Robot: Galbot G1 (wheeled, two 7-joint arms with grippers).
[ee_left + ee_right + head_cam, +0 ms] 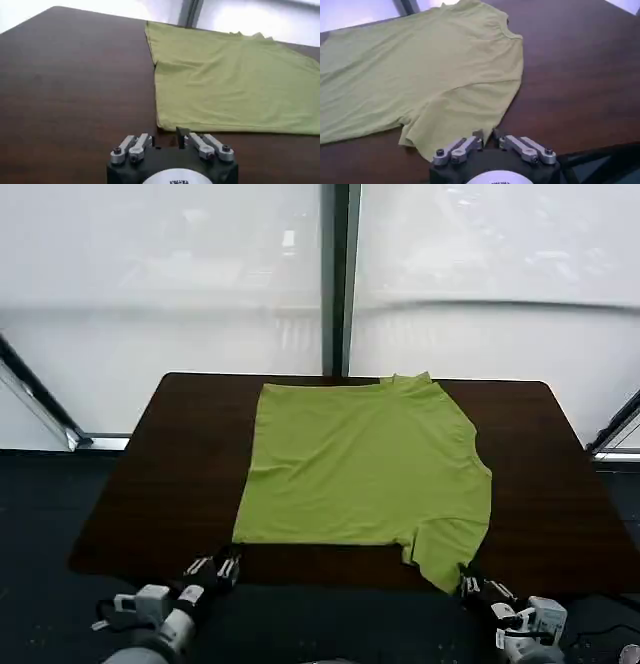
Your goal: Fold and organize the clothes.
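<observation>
T-shirt [365, 464] lies flat on the dark table [150, 474], collar at the right edge, one sleeve spread on the robot's right and its near side running crosswise. Just short of that side, the left gripper [222, 566] faces the left corner and the right gripper [478, 587] touches the sleeve tip, both with fingers nearly together and holding nothing. Bare tabletop flanks the cloth on both sides, leaving room to fold across.

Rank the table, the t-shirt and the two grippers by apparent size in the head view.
1. Table
2. T-shirt
3. Left gripper and right gripper: both look about equally small at the near table edge, so no ranking between them.
</observation>
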